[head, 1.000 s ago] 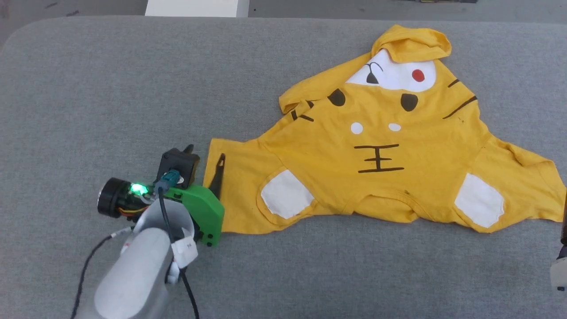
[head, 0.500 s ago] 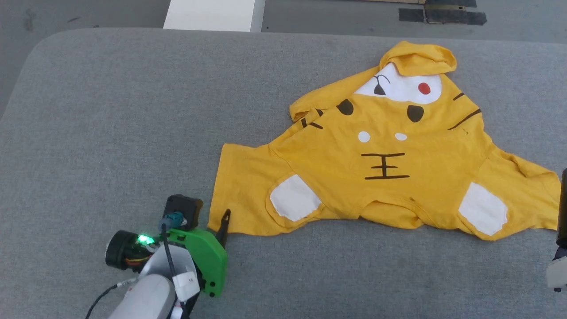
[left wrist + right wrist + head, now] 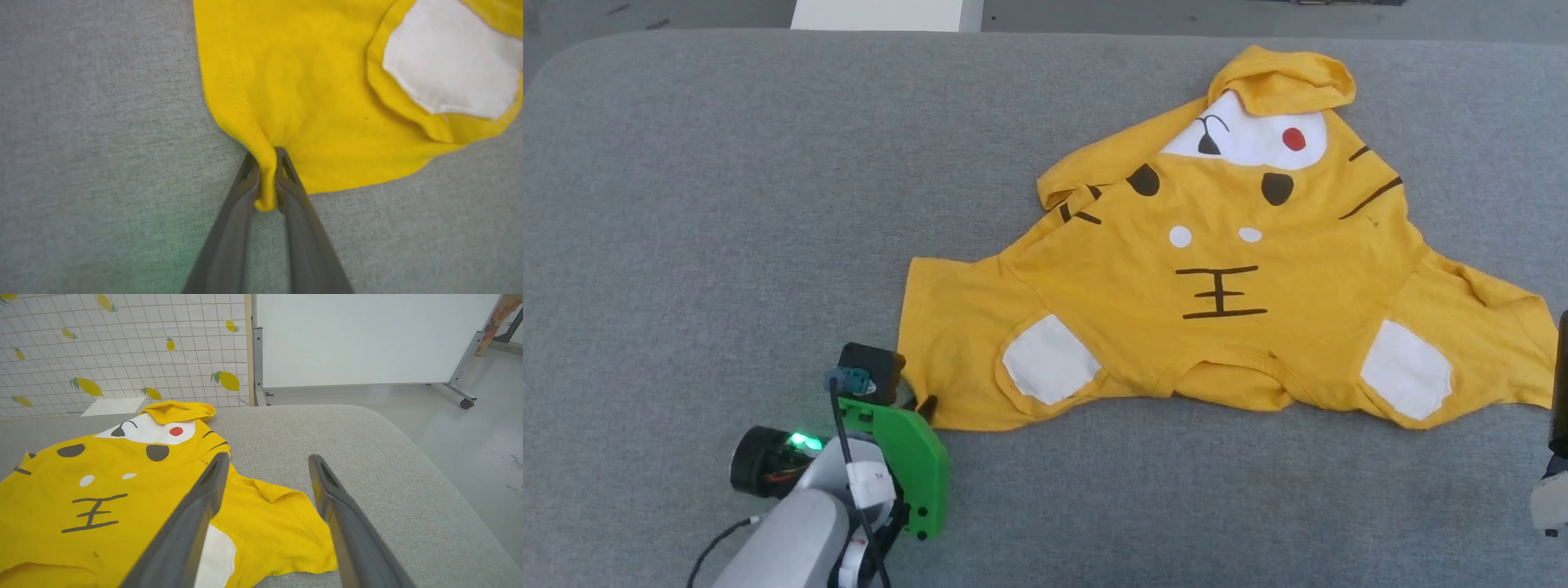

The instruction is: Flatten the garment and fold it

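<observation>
The garment (image 3: 1217,245), a bright yellow T-shirt with black marks, a white oval with a red dot and white square patches, lies spread face up on the grey padded table (image 3: 727,163). Its far hem is folded over on itself. My left gripper (image 3: 916,402) is at the near corner of the left sleeve. In the left wrist view that gripper (image 3: 265,155) is shut on a pinched fold of the garment (image 3: 310,90). My right gripper (image 3: 269,458) stands open above the right sleeve of the garment (image 3: 81,465), holding nothing. One of its dark fingers (image 3: 1562,376) shows at the right edge.
A white board (image 3: 882,12) lies on the floor beyond the table's far edge. In the right wrist view a lemon-print grid wall (image 3: 122,343) and a white panel on a wheeled frame (image 3: 367,335) stand behind the table, whose rounded right edge drops to the floor.
My left gripper has drawn back from the sleeve's side edge to its near corner and shut on the fabric there. The head camera shifted briefly. The right arm has stayed put.
</observation>
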Controlling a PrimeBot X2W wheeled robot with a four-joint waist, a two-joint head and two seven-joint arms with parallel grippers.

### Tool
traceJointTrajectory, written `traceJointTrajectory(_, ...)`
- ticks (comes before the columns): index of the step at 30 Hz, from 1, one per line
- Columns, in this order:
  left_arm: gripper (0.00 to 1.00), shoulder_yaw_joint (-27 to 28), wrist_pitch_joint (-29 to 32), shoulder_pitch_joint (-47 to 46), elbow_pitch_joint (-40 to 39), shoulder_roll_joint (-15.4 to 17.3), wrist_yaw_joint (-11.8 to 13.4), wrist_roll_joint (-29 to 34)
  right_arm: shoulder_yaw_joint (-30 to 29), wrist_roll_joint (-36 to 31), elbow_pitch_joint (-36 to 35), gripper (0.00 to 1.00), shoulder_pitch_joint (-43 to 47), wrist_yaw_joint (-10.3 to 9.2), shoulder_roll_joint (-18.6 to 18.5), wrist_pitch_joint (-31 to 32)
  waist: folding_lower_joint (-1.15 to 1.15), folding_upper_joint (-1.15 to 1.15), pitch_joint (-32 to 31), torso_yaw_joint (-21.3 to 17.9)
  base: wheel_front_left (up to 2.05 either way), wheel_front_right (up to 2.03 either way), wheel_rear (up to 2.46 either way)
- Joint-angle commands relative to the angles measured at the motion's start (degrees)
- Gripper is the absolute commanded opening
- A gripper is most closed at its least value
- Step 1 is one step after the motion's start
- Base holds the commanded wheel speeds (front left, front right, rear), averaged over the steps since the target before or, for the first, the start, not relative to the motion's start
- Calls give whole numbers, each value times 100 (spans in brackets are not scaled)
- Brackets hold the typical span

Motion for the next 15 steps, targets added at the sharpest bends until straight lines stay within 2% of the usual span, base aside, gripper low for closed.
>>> traceJointTrajectory(1, 0, -92, 104, 195, 257, -89, 0, -93, -25, 45, 31, 100, -84, -9, 2, -14, 0, 0, -47, 3, 0, 0, 0)
traceJointTrajectory(10, 0, 867, -1130, 556, -420, -384, 728, -435, -57, 1, 103, 100, -91, -9, 2, 1, 0, 0, -383, 133, 0, 0, 0)
traceJointTrajectory(15, 0, 1589, -1444, 1466, -1142, -202, 1277, -657, -68, 2, 152, 100, -29, -9, 2, 18, 0, 0, -518, 145, 0, 0, 0)
